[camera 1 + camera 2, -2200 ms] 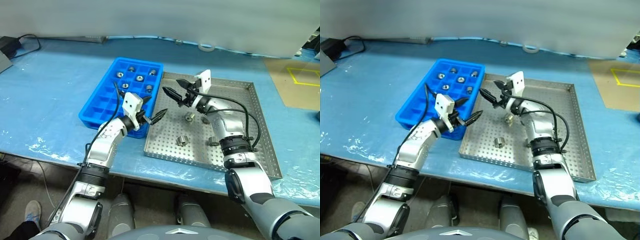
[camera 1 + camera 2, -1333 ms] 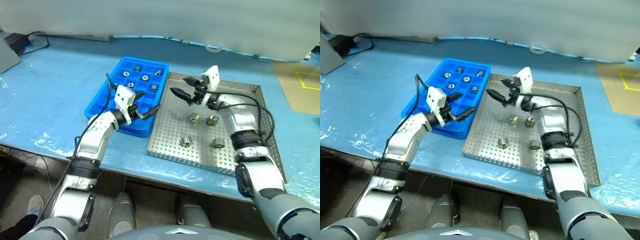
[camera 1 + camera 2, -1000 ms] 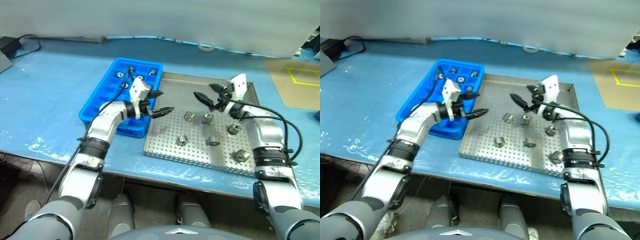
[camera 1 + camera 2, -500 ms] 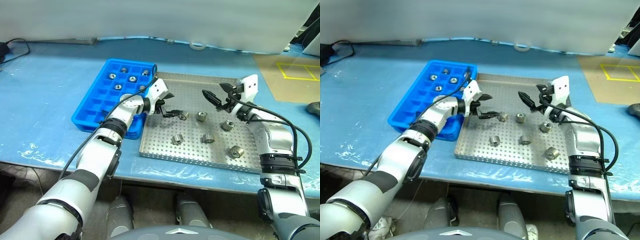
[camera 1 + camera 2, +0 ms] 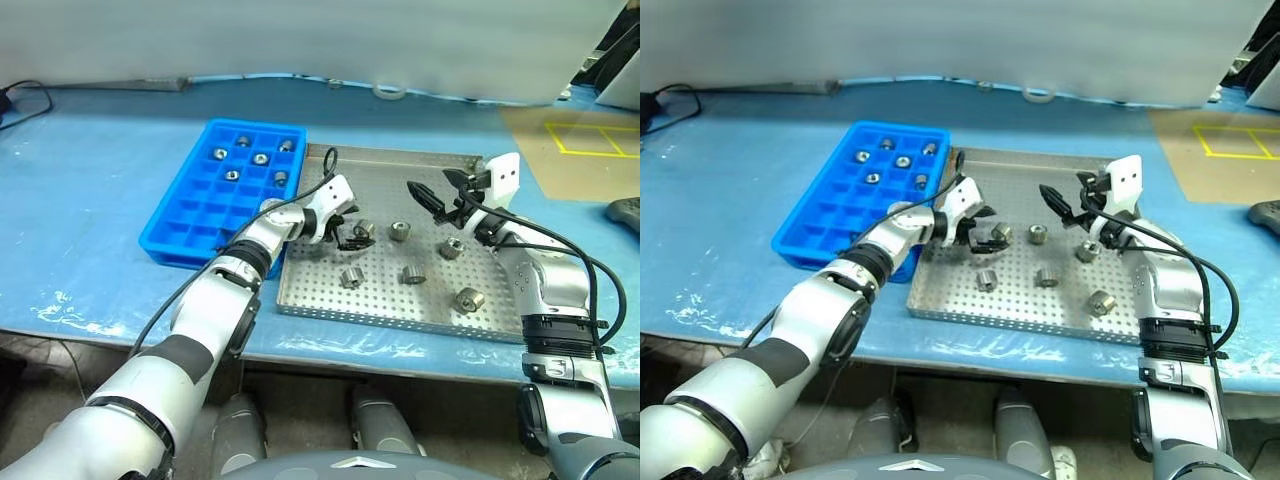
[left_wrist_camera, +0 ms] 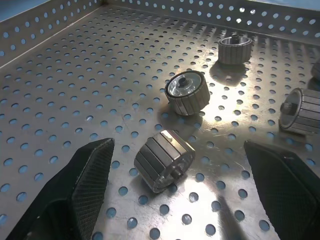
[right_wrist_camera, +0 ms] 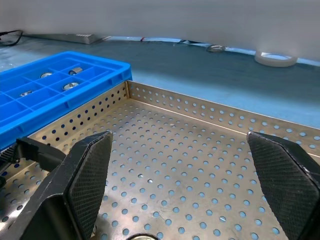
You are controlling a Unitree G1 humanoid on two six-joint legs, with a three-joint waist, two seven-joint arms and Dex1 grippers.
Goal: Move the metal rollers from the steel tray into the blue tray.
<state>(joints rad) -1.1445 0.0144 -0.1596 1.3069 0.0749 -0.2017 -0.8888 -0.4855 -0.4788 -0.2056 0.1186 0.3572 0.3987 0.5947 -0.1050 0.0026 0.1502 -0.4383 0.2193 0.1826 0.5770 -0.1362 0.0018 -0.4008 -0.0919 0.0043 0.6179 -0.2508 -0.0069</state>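
Note:
The steel tray lies on the blue-covered table with several metal rollers on its perforated floor. My left gripper stands open and low over the tray's left part. Its fingers flank one roller lying on its side, without touching it. More rollers lie just beyond it. Over the tray's far right part, my right gripper hovers open and empty, above the roller. To the left, against the steel tray, the blue tray holds several rollers in its far compartments.
A white tape ring lies on the table behind the steel tray. A black cable runs at the far left. A brown board with yellow tape lies to the right, a dark object by the right edge.
My left gripper has moved down and to the right into the steel tray, ending with its open fingers on either side of a roller. The right gripper has moved to the right over the steel tray.

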